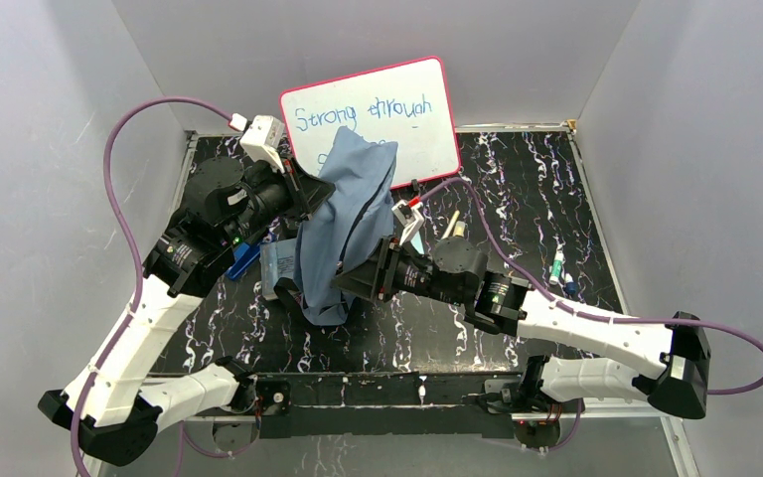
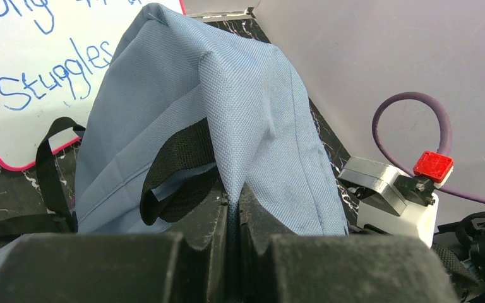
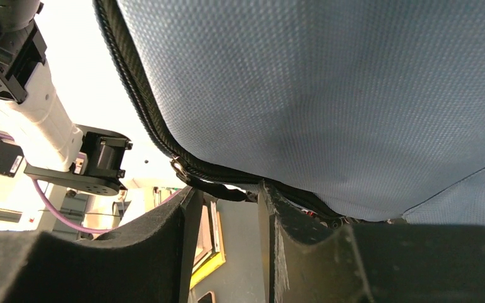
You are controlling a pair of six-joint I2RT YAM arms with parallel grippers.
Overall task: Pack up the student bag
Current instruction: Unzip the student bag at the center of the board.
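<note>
Hanging upright near the middle of the black marbled table (image 1: 258,338), the soft grey-blue fabric student bag (image 1: 343,224) is held up by a fold near its top. Its lower end sags onto the tabletop just in front of the pink-framed whiteboard (image 1: 373,109). The left gripper (image 2: 232,197) is clamped on that fold from the left. The right gripper (image 3: 227,192) sits at the bag's near right edge with its jaws parted and a clear gap between them. The dark zipper line (image 3: 145,107) and its metal pull (image 3: 178,167) cross above the gap, and nothing looks pinched.

The likeliest trouble, as I judge it, is that thin fold sliding out of the left pinch. It appears to be the only thing holding the bag up, so the bag would slump and its mouth would fall shut. The right jaws could also close on loose cloth beside the zipper, or snag the pull. With both wrists crowded against the bag, a tug from one arm could work the cloth out of the other's hold.

A flat light-blue item (image 1: 278,263) and a dark blue object (image 1: 243,260) lie to the near left, partly hidden by the bag and the left arm. A pale stick, perhaps a pencil (image 1: 452,224), lies to the right. Small markers (image 1: 558,266) lie farther right, with the right forearm between them and the bag.
</note>
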